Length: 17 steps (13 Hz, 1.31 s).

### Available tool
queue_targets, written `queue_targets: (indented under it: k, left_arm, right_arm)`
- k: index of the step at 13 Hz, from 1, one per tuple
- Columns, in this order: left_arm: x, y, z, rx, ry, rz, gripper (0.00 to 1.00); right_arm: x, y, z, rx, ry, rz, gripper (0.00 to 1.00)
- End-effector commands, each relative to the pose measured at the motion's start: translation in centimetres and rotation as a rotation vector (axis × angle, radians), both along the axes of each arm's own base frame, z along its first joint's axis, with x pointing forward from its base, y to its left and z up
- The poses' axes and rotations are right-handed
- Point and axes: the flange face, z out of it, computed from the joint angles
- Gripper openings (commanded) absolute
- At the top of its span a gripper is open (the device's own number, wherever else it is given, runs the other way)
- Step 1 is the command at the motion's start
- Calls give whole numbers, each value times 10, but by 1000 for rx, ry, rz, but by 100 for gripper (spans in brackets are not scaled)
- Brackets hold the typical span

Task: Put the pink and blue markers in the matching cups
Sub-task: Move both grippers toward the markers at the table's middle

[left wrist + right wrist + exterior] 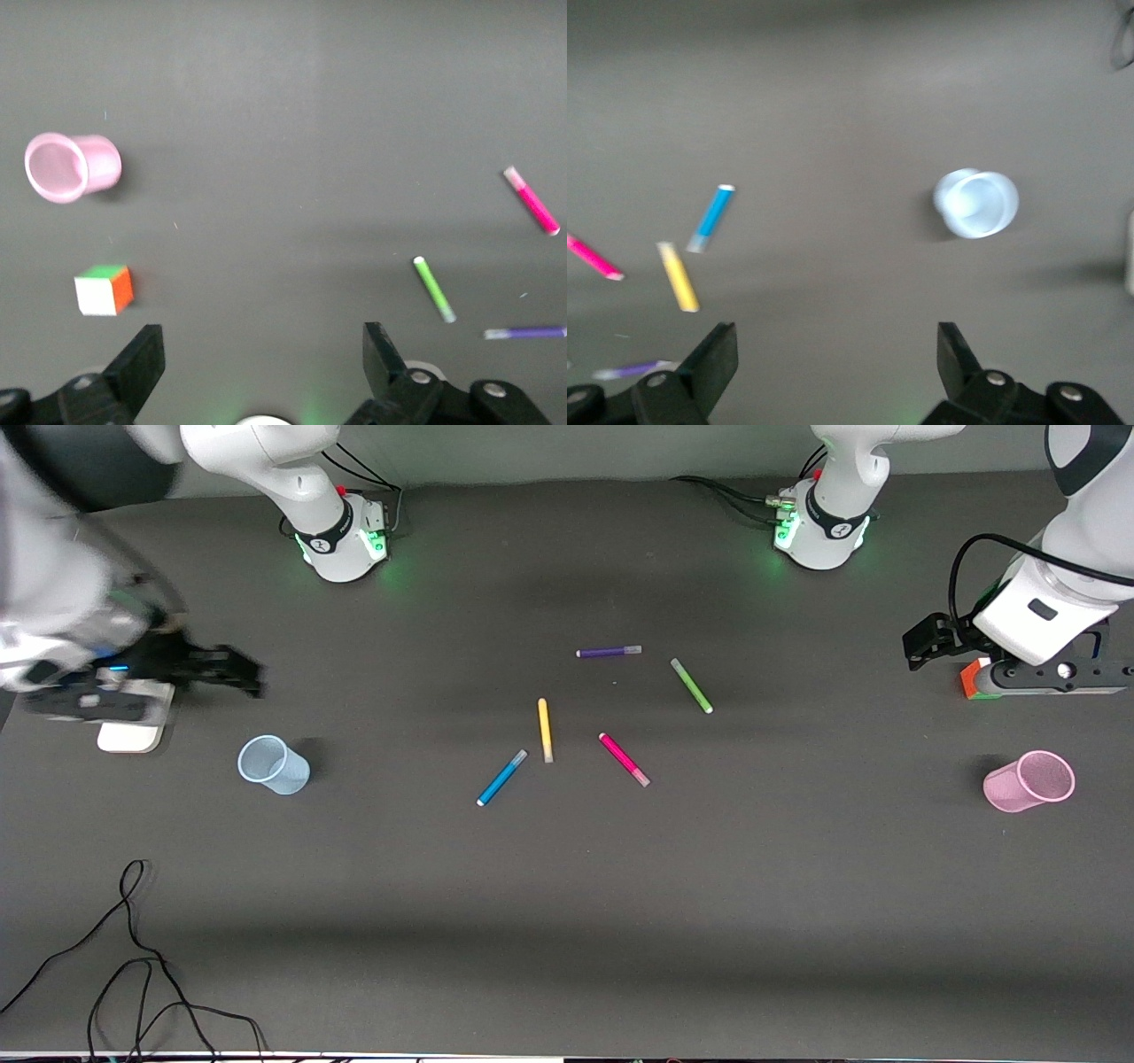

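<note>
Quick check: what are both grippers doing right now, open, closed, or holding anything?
Left gripper: jaws open, holding nothing, up over the table by the colored cube.
Right gripper: jaws open, holding nothing, up near the blue cup.

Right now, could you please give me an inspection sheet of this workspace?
Surface: dark grey table, bare in front.
Job's things: pink marker and blue marker lie mid-table; blue cup upright at the right arm's end, pink cup upright at the left arm's end.
Clutter: yellow marker, green marker, purple marker, coloured cube, white block.
Hands: left hand and right hand open, empty.
Cables: black cable.
Surroundings: nothing seen.
</note>
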Motion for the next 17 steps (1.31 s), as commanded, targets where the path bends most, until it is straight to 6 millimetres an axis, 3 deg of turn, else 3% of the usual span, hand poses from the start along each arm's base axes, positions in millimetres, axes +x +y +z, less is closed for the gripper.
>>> queue_targets:
  k: [1, 3, 5, 7, 10, 13, 17]
  left_arm:
    - [-9, -7, 4, -51, 45, 268, 99]
    - [-7, -19, -5, -53, 73, 463, 99]
    - [-4, -46, -21, -32, 96, 554, 99]
    - [3, -76, -40, -20, 101, 615, 98]
    - [16, -127, -80, -10, 94, 713, 98]
    - [30, -167, -128, -10, 87, 786, 98]
    - [36, -220, -190, -7, 79, 916, 98]
  right_arm:
    - [-7, 77, -12, 41, -22, -162, 100]
    - [-13, 140, -26, 53, -47, -244, 100]
    - [-9, 189, -38, 49, -50, -312, 100]
    - [-11, 216, -56, 34, -46, -336, 100]
    - [-16, 224, -83, 32, -51, -354, 100]
    - [-26, 227, -128, 31, -54, -395, 100]
    - [-31, 213, -200, 18, -83, -406, 100]
